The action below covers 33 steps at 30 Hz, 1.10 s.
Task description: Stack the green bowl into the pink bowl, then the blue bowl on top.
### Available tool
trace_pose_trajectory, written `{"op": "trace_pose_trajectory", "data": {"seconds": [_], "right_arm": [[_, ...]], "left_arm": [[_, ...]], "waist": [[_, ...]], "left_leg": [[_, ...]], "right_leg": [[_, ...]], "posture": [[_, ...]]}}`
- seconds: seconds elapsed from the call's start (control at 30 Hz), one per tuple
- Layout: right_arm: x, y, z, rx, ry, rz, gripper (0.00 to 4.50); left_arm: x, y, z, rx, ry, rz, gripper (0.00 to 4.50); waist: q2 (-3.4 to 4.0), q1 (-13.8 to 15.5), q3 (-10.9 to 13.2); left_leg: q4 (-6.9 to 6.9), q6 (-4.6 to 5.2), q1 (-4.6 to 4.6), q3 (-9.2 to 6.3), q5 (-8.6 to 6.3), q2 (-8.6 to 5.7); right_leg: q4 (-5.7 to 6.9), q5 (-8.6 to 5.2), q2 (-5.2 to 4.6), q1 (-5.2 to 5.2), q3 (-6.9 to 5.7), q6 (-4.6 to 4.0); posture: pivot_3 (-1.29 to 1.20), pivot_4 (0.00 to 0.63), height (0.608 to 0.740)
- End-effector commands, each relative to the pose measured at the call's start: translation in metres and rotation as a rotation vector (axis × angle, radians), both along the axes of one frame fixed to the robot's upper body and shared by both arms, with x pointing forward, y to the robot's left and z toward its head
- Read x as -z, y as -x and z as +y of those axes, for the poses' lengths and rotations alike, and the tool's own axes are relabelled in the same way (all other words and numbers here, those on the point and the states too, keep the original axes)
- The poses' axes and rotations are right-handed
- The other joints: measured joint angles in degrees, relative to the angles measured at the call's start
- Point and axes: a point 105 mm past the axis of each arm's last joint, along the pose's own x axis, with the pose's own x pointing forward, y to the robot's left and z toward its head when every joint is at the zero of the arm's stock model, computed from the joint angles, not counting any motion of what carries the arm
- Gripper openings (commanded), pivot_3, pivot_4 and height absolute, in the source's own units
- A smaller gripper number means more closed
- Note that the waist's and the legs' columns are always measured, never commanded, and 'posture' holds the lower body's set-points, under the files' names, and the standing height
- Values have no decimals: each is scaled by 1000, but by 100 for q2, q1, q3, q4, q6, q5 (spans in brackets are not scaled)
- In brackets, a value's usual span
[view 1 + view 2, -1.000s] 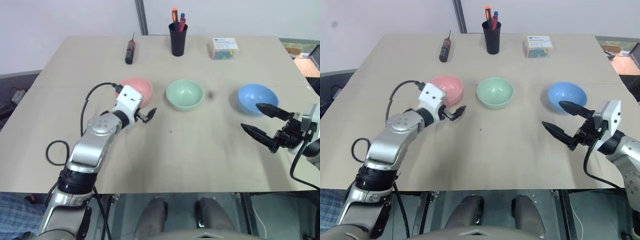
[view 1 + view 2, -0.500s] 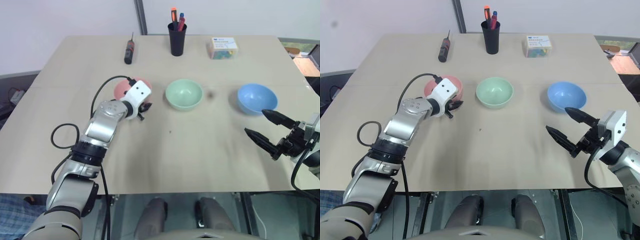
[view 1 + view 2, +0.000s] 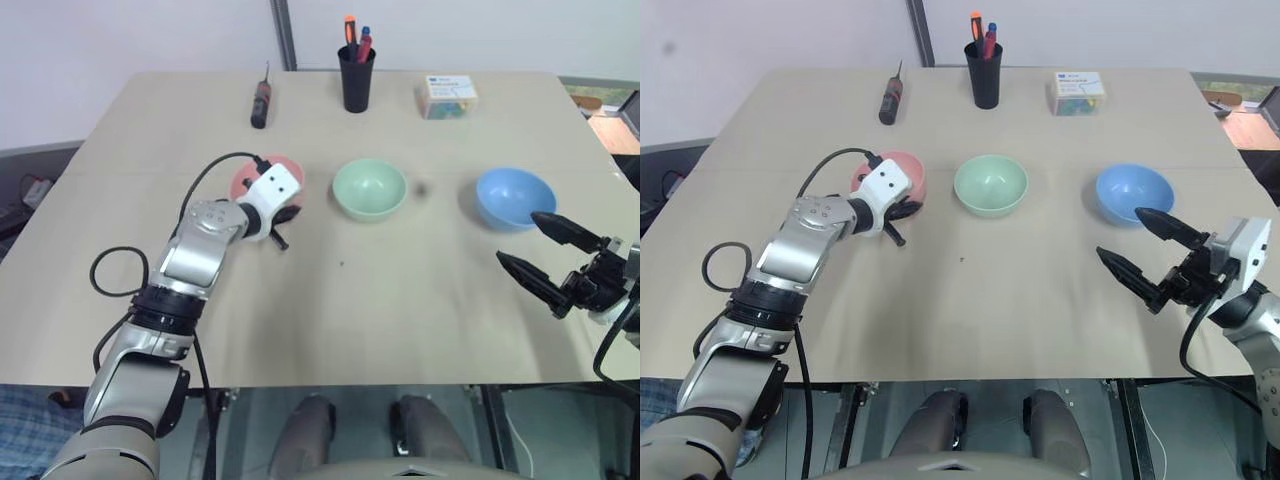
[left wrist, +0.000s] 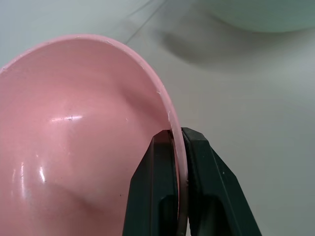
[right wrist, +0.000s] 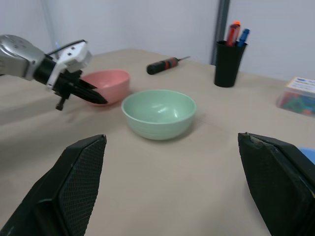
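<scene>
Three bowls stand in a row across the table's middle: the pink bowl (image 3: 248, 176) on the left, the green bowl (image 3: 369, 189) in the centre, the blue bowl (image 3: 514, 197) on the right. My left gripper (image 4: 176, 135) is shut on the pink bowl's (image 4: 74, 123) near right rim, one finger inside and one outside. The pink bowl rests on the table. My right gripper (image 3: 520, 238) hangs open in front of the blue bowl, apart from it and holding nothing. The right wrist view looks across at the green bowl (image 5: 158, 113) and the pink bowl (image 5: 106, 83).
At the table's far side lie a screwdriver (image 3: 260, 102), a black cup of pens (image 3: 357, 75) and a small clear box (image 3: 449, 96). Bare tabletop (image 3: 380, 300) spreads in front of the bowls to the near edge.
My left gripper, open beside the pink bowl a second ago, has turned toward it and shut on its rim. The right gripper stays open.
</scene>
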Motion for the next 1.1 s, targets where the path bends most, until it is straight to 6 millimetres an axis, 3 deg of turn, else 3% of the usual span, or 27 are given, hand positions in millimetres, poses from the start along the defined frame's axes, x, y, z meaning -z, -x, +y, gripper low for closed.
{"op": "trace_pose_trajectory", "data": {"seconds": [0.03, 0.13, 0.23, 0.43, 0.6, 0.87, 0.93, 0.97, 1.1], "right_arm": [[-19, 14, 7, -73, 41, -79, 4500], [-18, 16, 8, -89, 58, -66, 4500], [-14, 14, 5, -74, 66, -56, 4500], [-10, 15, 6, -68, 65, -48, 4500], [-10, 15, 4, -52, 69, -47, 4500], [-7, 14, 3, -37, 69, -39, 4500], [-7, 13, 3, -38, 68, -37, 4500], [-7, 13, 3, -38, 68, -37, 4500], [-7, 10, 3, -33, 63, -37, 4500]], "left_arm": [[-19, 10, -26, 155, -22, -29, 50], [-30, 12, -40, 222, -30, -63, 50], [-44, 29, -69, 398, -58, -130, 50], [-37, 76, -100, 700, -65, -59, 50], [-24, 103, -102, 848, -102, 44, 50], [-15, 111, -95, 891, -157, 107, 50], [-14, 112, -94, 889, -166, 103, 810], [-14, 112, -93, 891, -169, 103, 975], [-16, 110, -92, 862, -141, 99, 2681]], "waist": [[-1, 6, 1], [-3, 2, 2], [-4, -2, 2], [-3, -13, 2], [-3, -25, 2], [-3, -10, 2], [-3, -11, 2], [-3, -11, 2], [-3, -16, 2]], "left_leg": [[1, 0, 0, -1, 0, 0], [5, 1, -4, -5, -1, -1], [7, 3, -5, -5, -2, -1], [7, -5, -5, -2, 3, 0], [7, 7, 0, 3, -4, 4], [12, 16, -3, -1, -9, 1], [12, 16, -3, -1, -9, 1], [12, 16, -3, -1, -9, 1], [12, 17, -2, 0, -10, 2]], "right_leg": [[0, 0, 0, 1, -1, 0], [0, 0, 1, 1, -4, 0], [0, 0, 1, 1, -4, 0], [-1, 0, 1, 1, -2, 0], [4, 0, 5, 1, 3, 0], [2, 0, 5, 3, -1, 0], [3, 0, 4, 3, -1, 0], [3, 0, 4, 3, -1, 0], [4, 0, 5, 3, 0, 0]], "posture": [[0, 150, 739], [0, 150, 739], [0, 150, 739], [0, 150, 739], [0, 150, 739], [0, 150, 739], [0, 150, 739], [0, 150, 739], [0, 150, 739]]}}
